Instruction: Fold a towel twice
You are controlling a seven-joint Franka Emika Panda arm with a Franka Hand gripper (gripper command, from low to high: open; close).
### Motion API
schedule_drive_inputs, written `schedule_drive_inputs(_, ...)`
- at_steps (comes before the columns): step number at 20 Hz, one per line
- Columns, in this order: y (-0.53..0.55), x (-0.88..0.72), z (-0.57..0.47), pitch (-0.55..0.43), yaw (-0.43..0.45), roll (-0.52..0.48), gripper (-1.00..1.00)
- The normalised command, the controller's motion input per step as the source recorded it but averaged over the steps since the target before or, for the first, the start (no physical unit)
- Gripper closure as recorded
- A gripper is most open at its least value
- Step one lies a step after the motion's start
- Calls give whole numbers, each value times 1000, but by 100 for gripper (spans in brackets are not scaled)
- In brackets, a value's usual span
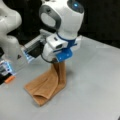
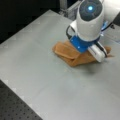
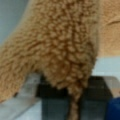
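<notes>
The tan-orange terry towel [image 1: 47, 86] lies partly bunched on the grey table, with one end pulled up off the surface into a hanging strip [image 1: 60, 71]. My gripper [image 1: 58, 62] is shut on that raised end, right above the heap. In a front view the towel [image 2: 67, 52] spreads out from under the white wrist, and my gripper [image 2: 106, 53] shows at its right end. In the wrist view the fuzzy towel [image 3: 57, 50] fills most of the picture and narrows to a pinched corner between my dark fingers [image 3: 52, 102].
The grey table [image 1: 95, 90] spreads around the towel in both front views. A white robot base with a lit blue panel [image 1: 26, 56] stands at a front view's left, with a small orange item [image 1: 10, 79] near it. A dark perforated board [image 2: 15, 107] borders the table's lower left.
</notes>
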Motion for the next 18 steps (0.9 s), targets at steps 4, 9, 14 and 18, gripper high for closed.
schedule_drive_inputs(4,-273,127,112,185,284,-96,100)
schedule_drive_inputs(9,-263,206,73,154,269,-120,100)
schedule_drive_inputs(14,-410,305,125,166,294,-94,100)
schedule_drive_inputs(18,-521,406,155,182,307,-56,100)
